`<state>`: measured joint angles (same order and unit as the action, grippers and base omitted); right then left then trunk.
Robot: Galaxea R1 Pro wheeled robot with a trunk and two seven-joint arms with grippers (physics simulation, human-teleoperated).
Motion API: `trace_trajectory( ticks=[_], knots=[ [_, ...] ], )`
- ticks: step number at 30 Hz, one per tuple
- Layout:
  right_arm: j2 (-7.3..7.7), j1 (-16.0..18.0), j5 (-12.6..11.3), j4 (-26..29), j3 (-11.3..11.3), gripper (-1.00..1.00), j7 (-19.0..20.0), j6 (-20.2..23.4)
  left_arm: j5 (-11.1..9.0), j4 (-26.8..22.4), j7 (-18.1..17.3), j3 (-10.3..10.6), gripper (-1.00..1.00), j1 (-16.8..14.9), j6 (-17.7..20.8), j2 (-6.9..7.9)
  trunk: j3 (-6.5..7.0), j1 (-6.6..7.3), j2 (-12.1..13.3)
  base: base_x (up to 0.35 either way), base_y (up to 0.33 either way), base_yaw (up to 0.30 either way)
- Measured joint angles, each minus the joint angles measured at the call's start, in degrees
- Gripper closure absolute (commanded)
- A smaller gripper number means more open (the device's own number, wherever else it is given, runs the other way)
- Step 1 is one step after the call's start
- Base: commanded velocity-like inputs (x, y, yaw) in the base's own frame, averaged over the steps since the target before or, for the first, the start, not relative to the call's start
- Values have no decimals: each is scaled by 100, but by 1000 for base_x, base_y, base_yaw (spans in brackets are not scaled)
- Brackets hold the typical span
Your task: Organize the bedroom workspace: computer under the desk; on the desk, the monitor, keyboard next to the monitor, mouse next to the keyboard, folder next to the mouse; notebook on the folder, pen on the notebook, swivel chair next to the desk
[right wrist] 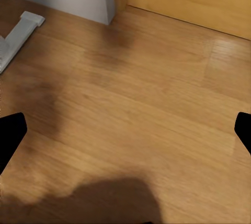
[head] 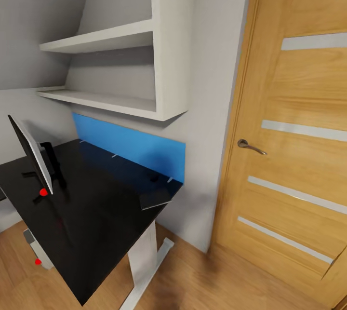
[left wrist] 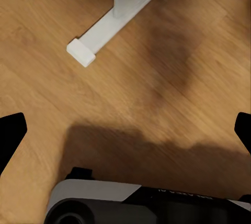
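The black-topped desk on white legs stands at the left of the head view. The thin black monitor stands on it, seen edge-on, with a red dot at its lower corner. The light grey computer sits on the floor beneath. A flat grey notebook lies at the desk's right corner. A small dark lump behind it may be the mouse; I cannot tell. Keyboard, folder, pen and swivel chair are out of view. My left gripper and right gripper hang open over bare floor.
A blue wall panel runs behind the desk under white shelves. A wooden door with a handle is at the right. The desk's white foot rests on the wood floor.
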<state>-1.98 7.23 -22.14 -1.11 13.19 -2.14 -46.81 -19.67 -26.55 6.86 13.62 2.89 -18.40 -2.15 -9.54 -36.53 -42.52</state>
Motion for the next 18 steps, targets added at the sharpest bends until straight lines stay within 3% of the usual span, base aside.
trace_trajectory(
  ticks=[5, 13, 18],
  knots=[
    [-9, 0, 2, 0, 2, -100, -1, 0, 0, 6, -13, 6, -100, -1, -17, -2, -7, 0, 0, 3, 1, 104],
    [-10, 0, -1, 0, 2, -100, -8, 5, 0, 38, -52, 32, -100, 0, -28, -4, -39, 0, 0, 0, -4, 211],
    [-10, 0, 3, 0, 3, -100, -16, 6, 1, 52, -61, 88, -100, 0, -26, -9, -61, 0, 0, 0, -184, 237]
  ],
)
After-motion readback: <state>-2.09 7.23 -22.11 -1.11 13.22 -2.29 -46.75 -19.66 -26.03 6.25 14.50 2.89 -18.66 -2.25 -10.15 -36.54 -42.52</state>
